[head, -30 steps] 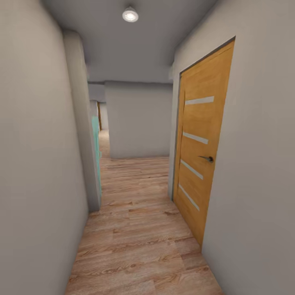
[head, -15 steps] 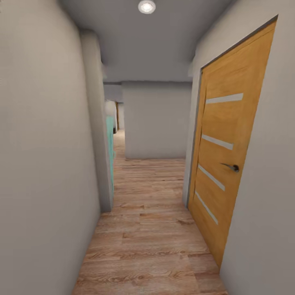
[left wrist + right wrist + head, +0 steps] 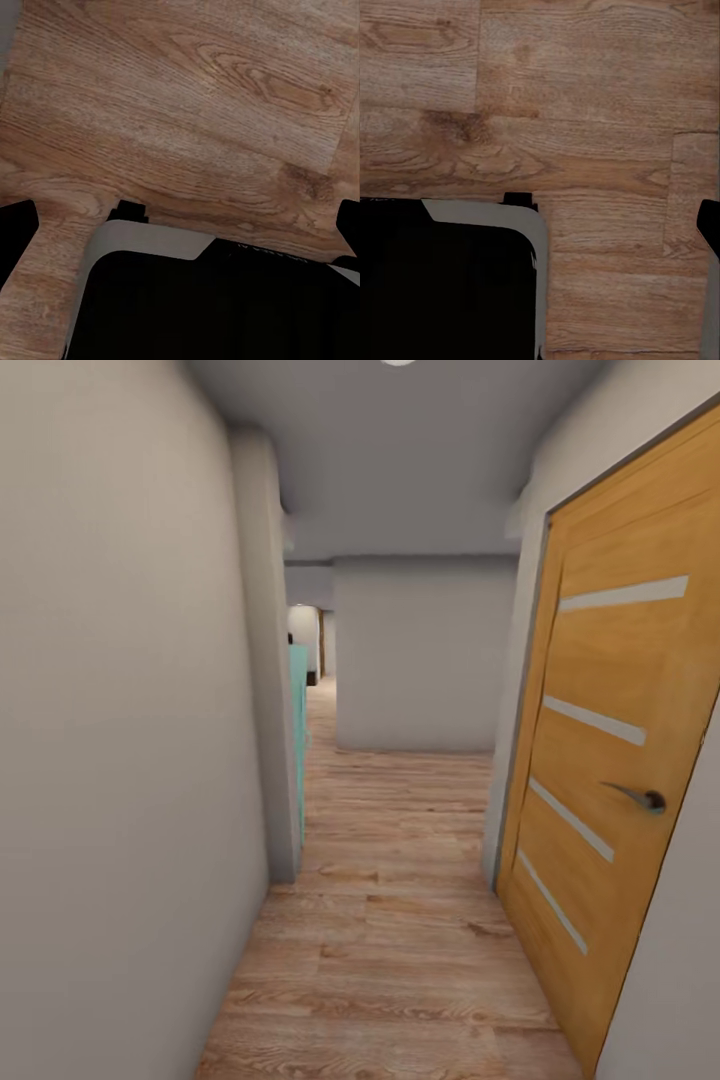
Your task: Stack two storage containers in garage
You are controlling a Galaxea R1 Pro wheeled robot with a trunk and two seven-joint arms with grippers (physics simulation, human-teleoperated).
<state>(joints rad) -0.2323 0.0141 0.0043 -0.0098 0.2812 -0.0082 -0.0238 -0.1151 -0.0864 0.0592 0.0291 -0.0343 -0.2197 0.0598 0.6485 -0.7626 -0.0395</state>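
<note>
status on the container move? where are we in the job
Nothing looks done. The robot is in a hallway with a light wood plank floor, a closed wooden door on its right and a grey wall ahead. Both wrist views look down at bare planks with no orange-red bin there. So this is transit. Fetching both containers, hauling them to the garage and stacking them appear to remain.

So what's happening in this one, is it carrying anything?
Nothing is being handled. The robot is in a narrow hallway with grey walls, a wood plank floor underfoot and an orange wooden door, shut, on its right. Both wrist views look down at floor planks; the pincer fingers are barely visible, so their state is unclear.
</note>
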